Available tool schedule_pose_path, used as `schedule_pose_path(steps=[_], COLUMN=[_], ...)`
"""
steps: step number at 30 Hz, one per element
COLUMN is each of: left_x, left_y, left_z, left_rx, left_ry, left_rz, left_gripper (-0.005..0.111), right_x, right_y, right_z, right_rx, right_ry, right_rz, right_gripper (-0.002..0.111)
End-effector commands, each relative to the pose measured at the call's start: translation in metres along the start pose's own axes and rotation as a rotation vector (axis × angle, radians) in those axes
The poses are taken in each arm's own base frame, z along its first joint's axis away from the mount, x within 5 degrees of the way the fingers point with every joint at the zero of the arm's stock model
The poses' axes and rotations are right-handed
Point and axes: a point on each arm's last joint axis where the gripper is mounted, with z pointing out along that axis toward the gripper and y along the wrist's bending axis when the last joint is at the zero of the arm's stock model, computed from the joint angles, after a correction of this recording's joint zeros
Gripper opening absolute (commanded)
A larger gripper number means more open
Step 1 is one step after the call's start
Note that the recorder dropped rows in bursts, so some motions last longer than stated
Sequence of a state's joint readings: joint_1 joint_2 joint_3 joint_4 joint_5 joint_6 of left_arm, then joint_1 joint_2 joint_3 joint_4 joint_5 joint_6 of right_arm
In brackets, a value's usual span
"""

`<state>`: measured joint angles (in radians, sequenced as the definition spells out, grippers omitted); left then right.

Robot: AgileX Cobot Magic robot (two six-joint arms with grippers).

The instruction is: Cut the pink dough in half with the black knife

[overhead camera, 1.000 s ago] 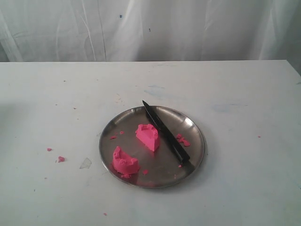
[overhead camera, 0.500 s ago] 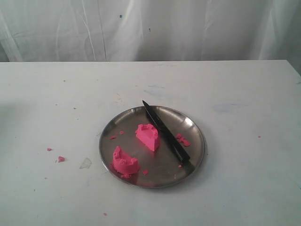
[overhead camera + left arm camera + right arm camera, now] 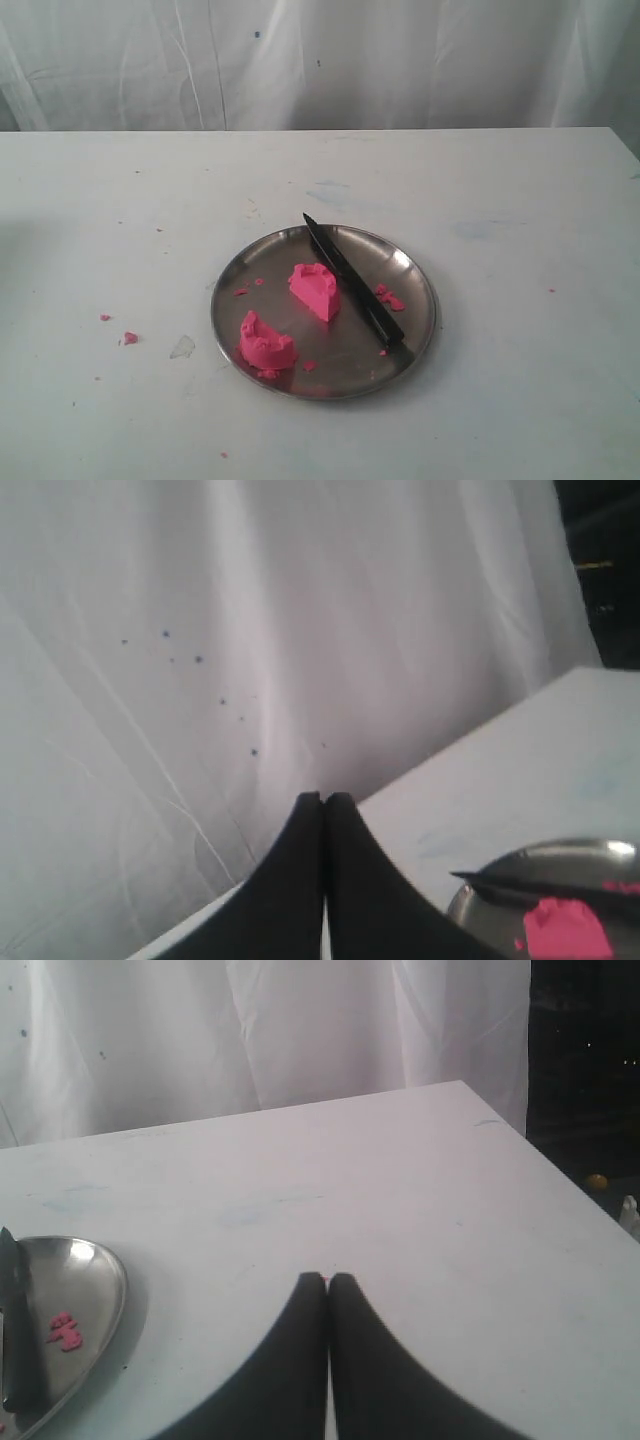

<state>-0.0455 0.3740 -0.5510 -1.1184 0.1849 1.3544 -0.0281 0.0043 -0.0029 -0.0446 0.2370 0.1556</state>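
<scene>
Centre frame: pink dough (image 3: 314, 290) lies in two separate chunks on the metal plate (image 3: 405, 265), with the black knife (image 3: 352, 282) flat beside the upper chunk. The cut looks done, so the next move calls for little beyond staying clear. Clenched on nothing, tips pressed together, apart from the plate: left gripper (image 3: 324, 798) and right gripper (image 3: 327, 1278). Exterior view gives both halves but no arms; left wrist view catches one chunk lower right; right wrist view shows only crumbs (image 3: 65, 1330) and the knife's handle lower left.

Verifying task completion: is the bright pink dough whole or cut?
Cut: the bright pink dough lies as two separate chunks, apart on the round metal plate, slim black knife beside them.
</scene>
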Motion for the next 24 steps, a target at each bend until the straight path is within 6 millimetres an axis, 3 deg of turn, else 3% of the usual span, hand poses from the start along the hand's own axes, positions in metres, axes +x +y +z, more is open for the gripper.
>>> schedule_pose_path(steps=[1, 3, 7, 11, 13, 18, 24], left_x=[0.024, 0.042, 0.093, 0.133, 0.149, 0.184, 0.179], left_y=[-0.009, -0.011, -0.011, -0.017, -0.023, -0.039, -0.038], left_z=[0.003, 0.001, -0.009, -0.026, -0.034, -0.049, -0.053], left_rx=[0.074, 0.061, -0.126, -0.337, -0.386, -0.449, -0.400], left_ry=[0.123, 0.229, 0.512, 0.594, 0.598, 0.618, 0.565], left_rz=[0.084, 0.041, -0.272, -0.546, -0.604, -0.598, -0.321], left_gripper=[0.000, 0.000, 0.000, 0.000, 0.000, 0.000, 0.000], right_x=[0.001, 0.001, 0.001, 0.001, 0.001, 0.001, 0.001], right_y=[0.000, 0.000, 0.000, 0.000, 0.000, 0.000, 0.000], right_z=[0.000, 0.000, 0.000, 0.000, 0.000, 0.000, 0.000], right_rx=[0.004, 0.004, 0.004, 0.004, 0.004, 0.004, 0.004], right_ry=[0.000, 0.000, 0.000, 0.000, 0.000, 0.000, 0.000], right_rz=[-0.004, -0.004, -0.004, -0.004, -0.004, -0.004, -0.004], right_gripper=[0.000, 0.000, 0.000, 0.000, 0.000, 0.000, 0.000])
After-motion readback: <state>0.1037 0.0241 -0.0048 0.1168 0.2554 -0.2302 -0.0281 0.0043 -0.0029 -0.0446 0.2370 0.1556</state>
